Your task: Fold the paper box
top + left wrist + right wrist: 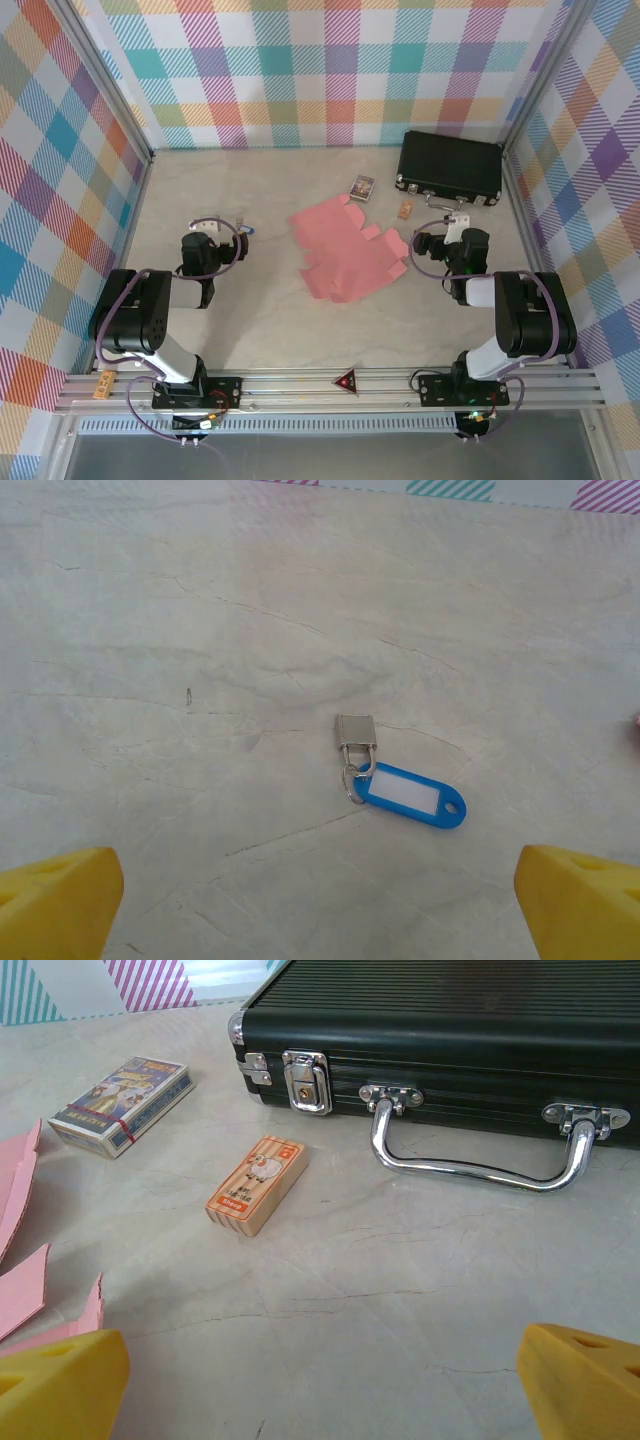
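The paper box [345, 250] lies flat and unfolded in the middle of the table, a salmon-pink die-cut sheet with notched flaps. Its right-hand flaps [22, 1295] show at the left edge of the right wrist view. My left gripper [212, 230] rests to the left of the sheet, apart from it. Its yellow fingertips [58, 900] stand wide open over bare table. My right gripper [452, 222] sits just right of the sheet, also open, with nothing between its fingertips [585, 1380].
A black hard case [450, 168] with a chrome handle [480, 1165] stands at the back right. A small printed card packet [122, 1105] and a wooden block [258, 1185] lie before it. A padlock with a blue key tag [400, 785] lies ahead of the left gripper.
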